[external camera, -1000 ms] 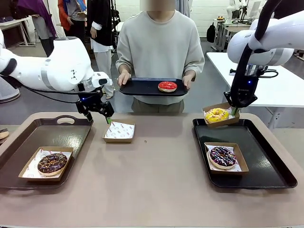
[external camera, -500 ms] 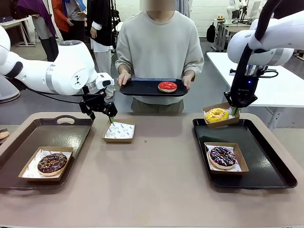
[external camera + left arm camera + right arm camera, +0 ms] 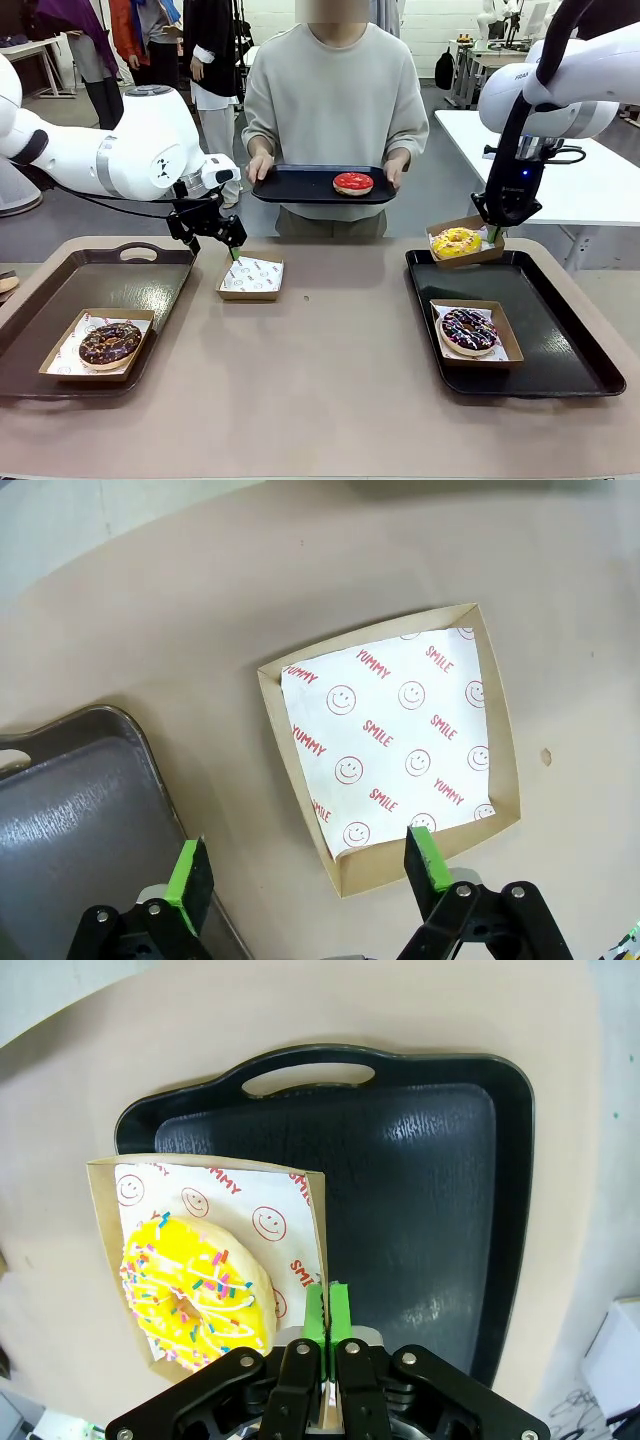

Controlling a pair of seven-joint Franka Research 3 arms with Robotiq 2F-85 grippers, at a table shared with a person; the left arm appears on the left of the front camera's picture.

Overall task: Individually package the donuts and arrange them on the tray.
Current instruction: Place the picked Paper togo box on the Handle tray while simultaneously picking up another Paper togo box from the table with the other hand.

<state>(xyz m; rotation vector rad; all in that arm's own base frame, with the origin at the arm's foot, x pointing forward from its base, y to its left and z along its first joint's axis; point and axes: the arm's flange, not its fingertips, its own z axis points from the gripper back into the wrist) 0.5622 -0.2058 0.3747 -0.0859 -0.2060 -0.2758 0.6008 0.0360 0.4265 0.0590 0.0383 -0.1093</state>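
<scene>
Front view: over the last second the left gripper has edged toward the empty box and halted. Its fingers are spread, and it hovers above the box corner on the left side. The right gripper has not moved. It is pressed together on the rim of the second box, which carries the yellow donut well right of the empty box. The red donut sits beyond the empty box on the person's tray. By my judgement it is the next donut to be boxed.

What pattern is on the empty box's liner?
White liner with red smileys, YUMMY and SMILE; clearest in left wrist view.
</scene>
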